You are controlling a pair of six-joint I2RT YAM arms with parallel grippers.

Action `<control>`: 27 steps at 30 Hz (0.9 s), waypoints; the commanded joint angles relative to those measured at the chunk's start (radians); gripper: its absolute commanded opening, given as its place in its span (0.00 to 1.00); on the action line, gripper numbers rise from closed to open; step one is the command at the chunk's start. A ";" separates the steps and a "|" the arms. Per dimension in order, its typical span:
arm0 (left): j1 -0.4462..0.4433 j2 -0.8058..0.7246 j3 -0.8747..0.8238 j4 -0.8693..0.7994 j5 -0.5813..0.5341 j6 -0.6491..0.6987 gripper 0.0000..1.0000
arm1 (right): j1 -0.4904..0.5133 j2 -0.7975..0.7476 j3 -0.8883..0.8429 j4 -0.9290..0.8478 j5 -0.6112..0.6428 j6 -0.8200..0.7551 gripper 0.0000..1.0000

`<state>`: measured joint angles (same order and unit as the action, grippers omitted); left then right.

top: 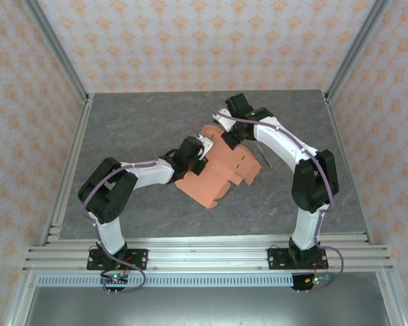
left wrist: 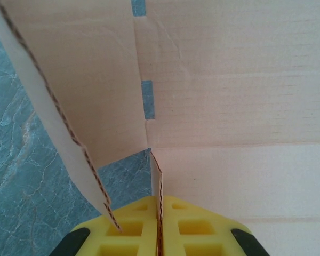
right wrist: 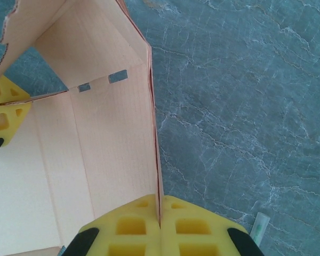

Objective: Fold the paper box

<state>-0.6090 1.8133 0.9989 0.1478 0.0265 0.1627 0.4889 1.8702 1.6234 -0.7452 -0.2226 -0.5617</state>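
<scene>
No text, label, brand, number or sign can be read anywhere, neither on the salmon-orange thin card paper box [top: 214, 178] nor on anything around it

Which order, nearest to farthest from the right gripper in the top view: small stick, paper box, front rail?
1. paper box, clamped in the right gripper.
2. small stick, lying just to its right.
3. front rail, at the near edge.
</scene>
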 commanded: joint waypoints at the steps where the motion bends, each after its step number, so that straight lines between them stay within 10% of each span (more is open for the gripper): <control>1: -0.038 -0.009 0.014 0.143 0.083 -0.013 0.12 | 0.019 0.009 -0.002 0.048 -0.051 0.024 0.00; 15: 0.061 -0.282 -0.123 0.082 0.180 -0.090 0.35 | -0.006 -0.080 -0.085 0.077 -0.053 -0.071 0.00; 27: 0.214 -0.292 0.046 -0.049 0.560 -0.198 0.43 | -0.007 -0.110 -0.079 0.056 -0.157 -0.101 0.00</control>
<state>-0.4095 1.4864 0.9817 0.1406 0.4511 0.0017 0.4816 1.7943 1.5272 -0.6735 -0.3298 -0.6415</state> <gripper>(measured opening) 0.422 0.038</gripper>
